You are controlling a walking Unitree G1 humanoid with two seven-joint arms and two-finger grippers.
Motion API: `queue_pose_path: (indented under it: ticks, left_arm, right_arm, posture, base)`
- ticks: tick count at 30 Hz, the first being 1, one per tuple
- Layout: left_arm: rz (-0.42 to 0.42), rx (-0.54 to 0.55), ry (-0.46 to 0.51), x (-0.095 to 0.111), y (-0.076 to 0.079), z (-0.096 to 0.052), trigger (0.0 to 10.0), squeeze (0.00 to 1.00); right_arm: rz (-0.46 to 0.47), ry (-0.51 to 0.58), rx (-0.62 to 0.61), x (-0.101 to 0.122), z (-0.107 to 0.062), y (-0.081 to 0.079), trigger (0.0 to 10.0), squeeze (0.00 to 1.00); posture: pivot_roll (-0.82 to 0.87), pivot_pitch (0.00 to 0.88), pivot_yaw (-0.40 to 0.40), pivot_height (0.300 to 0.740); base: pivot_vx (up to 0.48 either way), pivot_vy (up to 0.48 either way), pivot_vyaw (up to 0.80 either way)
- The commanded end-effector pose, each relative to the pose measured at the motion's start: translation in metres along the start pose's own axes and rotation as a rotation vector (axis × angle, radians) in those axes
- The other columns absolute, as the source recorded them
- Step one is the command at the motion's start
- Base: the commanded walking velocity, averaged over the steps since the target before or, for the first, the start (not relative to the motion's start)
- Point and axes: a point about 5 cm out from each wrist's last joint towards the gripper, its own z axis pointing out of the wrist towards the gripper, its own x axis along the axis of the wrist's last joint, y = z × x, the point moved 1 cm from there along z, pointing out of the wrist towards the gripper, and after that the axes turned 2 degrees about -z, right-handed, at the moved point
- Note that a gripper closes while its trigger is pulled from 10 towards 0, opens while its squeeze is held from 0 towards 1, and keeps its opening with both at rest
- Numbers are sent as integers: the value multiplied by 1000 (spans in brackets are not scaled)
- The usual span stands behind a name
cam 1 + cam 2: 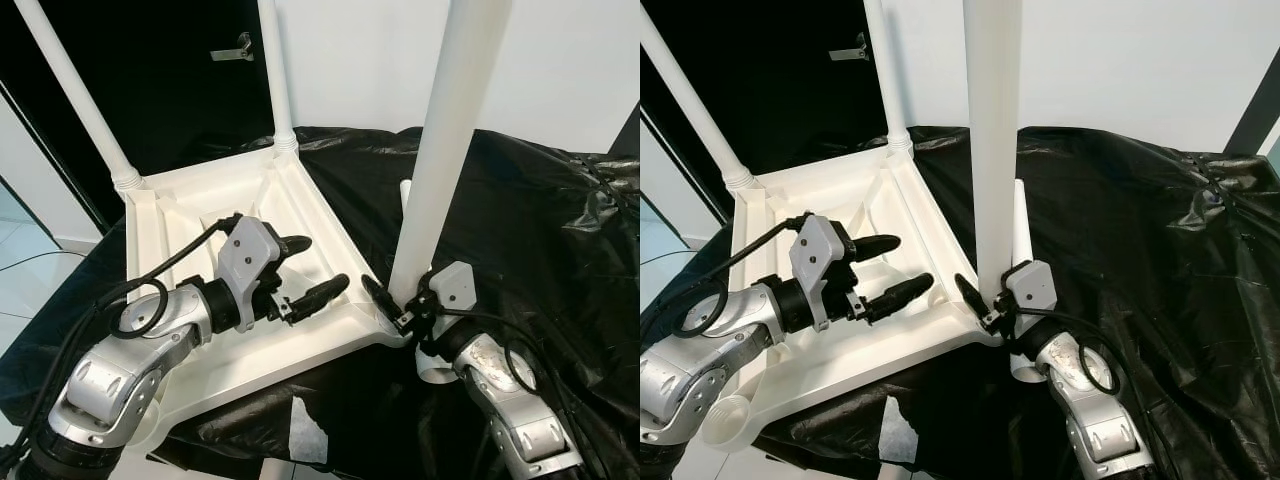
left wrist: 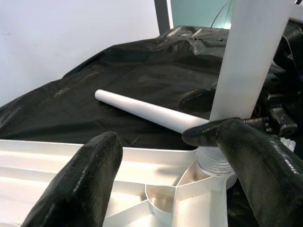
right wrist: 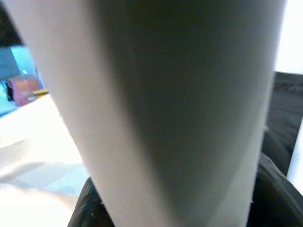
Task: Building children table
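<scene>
- The right gripper (image 1: 985, 300) is nearest, low at the near corner of the upturned white tabletop (image 1: 215, 205); its black fingers (image 1: 378, 296) are closed around the base of an upright white leg (image 1: 445, 150), which rises out of that corner socket past the top of the frame
- In the right wrist view the leg (image 3: 180, 109) stands close between the dark fingers
- The left gripper (image 1: 305, 268) reaches in over the ribbed underside of the tabletop, fingers spread wide and holding nothing, their tips pointing toward the corner where the leg stands
- The tabletop lies upside down on a surface draped in black plastic sheet (image 1: 1130, 210)
- A loose white leg (image 2: 142, 111) lies flat on the sheet just beyond the held leg's corner
- At the far corners two more white legs (image 1: 80, 95) (image 1: 277, 75) stand upright in their sockets
- Behind are a white wall (image 1: 1120, 60) and a dark doorway (image 1: 170, 70)
</scene>
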Motion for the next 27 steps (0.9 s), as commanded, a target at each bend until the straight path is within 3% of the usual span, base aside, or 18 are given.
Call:
queue_pose_path:
  ticks: [1,10,11,27]
  left_arm:
    - [13,-60,-7,2,3,-2,10000,0]
    - [13,-69,-7,2,2,-2,10000,0]
    - [15,-73,-3,2,2,0,10000,0]
    - [17,-53,1,4,0,0,10000,0]
  right_arm:
    - [94,-120,38,-25,-8,-3,10000,0]
    - [88,-166,147,-28,-14,16,10000,0]
    - [91,-191,222,-28,-14,22,10000,0]
    - [73,-286,493,-33,-19,30,10000,0]
  posture:
    - [33,0,59,740]
    - [23,0,68,740]
    - [27,0,65,740]
    - [37,0,67,740]
  base:
    - [0,0,0]
    - [0,0,0]
    - [0,0,0]
    - [0,0,0]
